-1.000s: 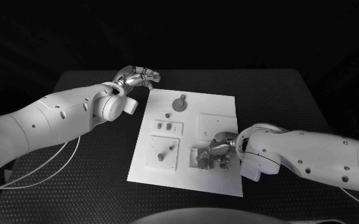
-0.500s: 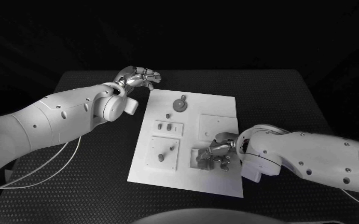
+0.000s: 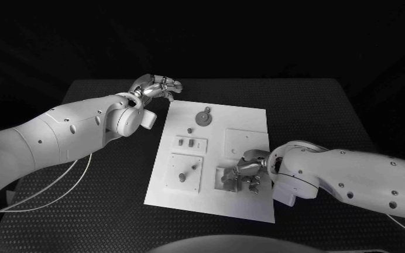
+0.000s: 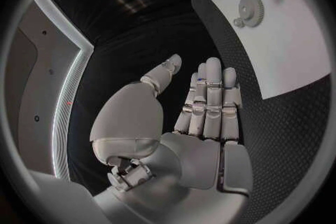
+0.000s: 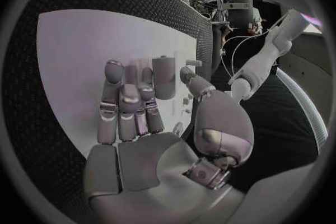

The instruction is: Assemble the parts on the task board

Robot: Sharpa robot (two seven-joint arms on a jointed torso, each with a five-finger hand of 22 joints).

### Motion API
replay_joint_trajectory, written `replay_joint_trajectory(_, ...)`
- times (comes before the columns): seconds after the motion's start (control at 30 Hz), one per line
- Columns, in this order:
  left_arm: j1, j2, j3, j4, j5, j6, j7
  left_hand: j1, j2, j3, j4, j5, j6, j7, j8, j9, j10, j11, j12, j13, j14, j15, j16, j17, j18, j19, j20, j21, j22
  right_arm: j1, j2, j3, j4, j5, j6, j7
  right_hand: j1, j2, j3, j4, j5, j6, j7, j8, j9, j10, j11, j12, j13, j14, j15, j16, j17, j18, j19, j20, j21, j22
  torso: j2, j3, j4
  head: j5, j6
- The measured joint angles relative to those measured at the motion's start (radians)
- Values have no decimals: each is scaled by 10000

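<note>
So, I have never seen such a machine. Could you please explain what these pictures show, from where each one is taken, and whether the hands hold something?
This is a robot with two white arms, each ending in a silver robot hand. One picture looks down from its head; the two round pictures come from cameras at its wrists.

On the black table lies a white task board with small parts, among them a gear.

The left robot hand is off the board, beside its far corner, and its wrist picture shows it flat and holding nothing. The right robot hand is over the board's near corner, at a small cylinder-shaped part. Whether it grips that part, I cannot tell.
</note>
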Motion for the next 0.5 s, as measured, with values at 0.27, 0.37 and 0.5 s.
replay_joint_trajectory(0.27,0,-7,0,-8,0,1,-3,0,0,-23,24,0,0,0,0,0,2,-2,0,0,0,0,0,-1,-1,-1,1,0,-1,-16,-70,-6,109,-4,11,91,-52,-52,-95,41,0,-3,0,-75,-6,0,-1,-39,10,-1,3,0,13,-1,0,1,0,0,1,0,1,22,-7)
replay_joint_trajectory(0.37,0,-7,0,-8,0,2,-3,0,0,-23,24,0,0,0,0,0,2,-3,0,0,0,0,0,-1,-1,-1,1,0,3,-22,-92,-8,137,-4,17,121,-52,-52,-95,41,0,-4,0,-115,-18,-1,-1,-39,10,-1,4,0,13,-2,-1,1,0,0,1,0,0,28,-6)
replay_joint_trajectory(0.5,0,-7,0,-8,0,2,-4,0,0,-23,24,0,0,0,0,0,13,-14,0,0,0,0,0,-1,-1,-1,1,0,9,-28,-135,-13,178,-6,24,143,-52,-52,-95,41,0,-21,-15,-98,-14,-1,-1,-39,10,-4,8,1,13,-2,-1,1,0,0,1,-4,0,29,1)
